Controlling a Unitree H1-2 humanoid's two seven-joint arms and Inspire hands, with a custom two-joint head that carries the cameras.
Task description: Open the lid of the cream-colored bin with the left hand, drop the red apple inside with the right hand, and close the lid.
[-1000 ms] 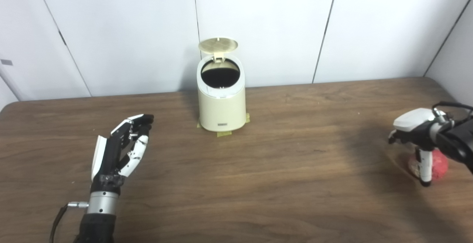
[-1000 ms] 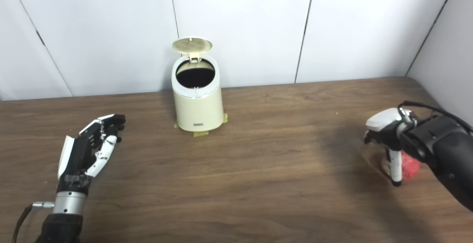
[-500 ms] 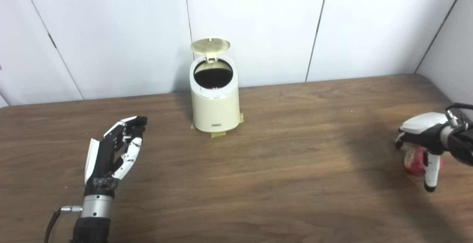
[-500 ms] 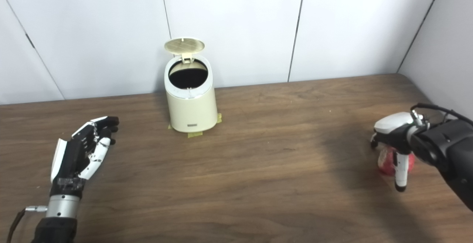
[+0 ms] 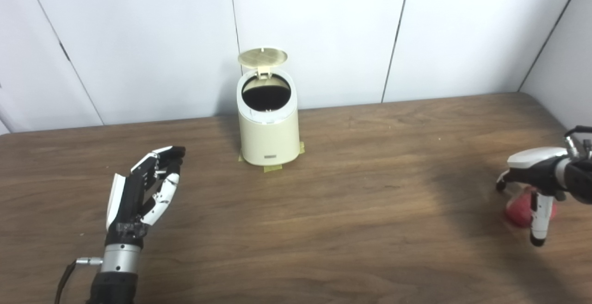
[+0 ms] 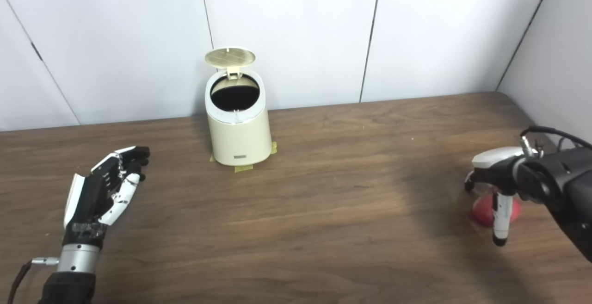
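The cream-colored bin [image 5: 268, 133] stands at the back middle of the table, its round lid [image 5: 262, 57] tipped up on the rear hinge and its dark inside showing. My left hand [image 5: 143, 188] hovers part shut at the front left, fingers bent toward the thumb, well apart from the bin. At the far right the red apple [image 5: 518, 211] rests on the table. My right hand [image 5: 536, 179] arches over it with fingers apart, the thumb hanging down in front of the apple. The far side of the apple is hidden by the hand.
The brown wooden table [image 5: 347, 211] runs across the whole view, with white wall panels close behind the bin. Strips of yellow tape [image 5: 273, 168] mark the bin's base. The table's right edge lies close to the apple.
The camera swung right, so the whole picture slid left. My right hand has shifted a little over the apple. The left hand, bin and lid have stayed put.
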